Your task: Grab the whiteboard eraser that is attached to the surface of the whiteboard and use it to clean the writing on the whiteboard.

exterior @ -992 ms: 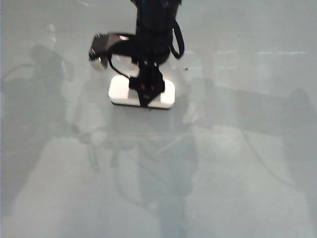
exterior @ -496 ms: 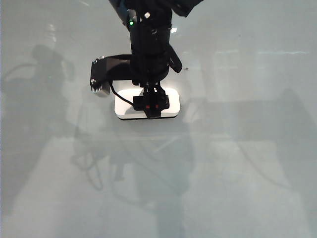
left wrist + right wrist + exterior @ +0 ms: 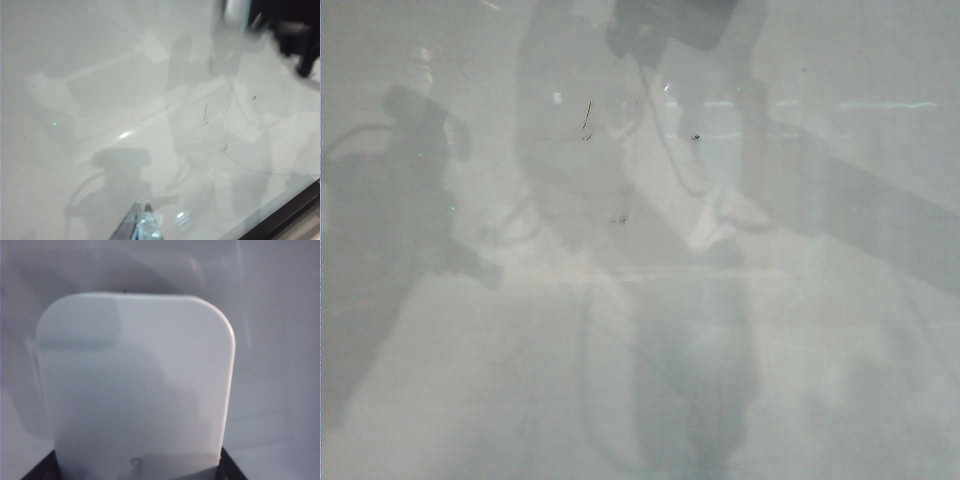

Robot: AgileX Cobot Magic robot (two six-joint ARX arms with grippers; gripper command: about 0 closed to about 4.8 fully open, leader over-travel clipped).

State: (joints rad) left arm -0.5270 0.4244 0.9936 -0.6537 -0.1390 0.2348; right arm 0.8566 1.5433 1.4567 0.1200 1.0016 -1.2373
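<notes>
The whiteboard point(image 3: 840, 330) fills everything I can see, a glossy pale sheet full of hazy reflections, with its dark edge only showing in a corner of the left wrist view. Nearest to me, the right wrist camera is filled by the whiteboard eraser point(image 3: 135, 385), a white rounded block with its wide face to the lens and its near end seated in the right gripper point(image 3: 137, 471), whose dark jaws stand fairly wide, clamped across the block. The left gripper point(image 3: 141, 224) shows only as fingertips low in its own view, close together as far as I can judge, holding nothing and hovering over bare board. Farther out, the overhead camera shows only a blurred dark bulk of the right arm point(image 3: 670, 25) at the far edge. Between the arms lies the writing point(image 3: 587, 117), a thin dark stroke with a smaller mark near it. I judge the wiping is over: next I would carry the eraser away from the marks with the right arm and let go of it
</notes>
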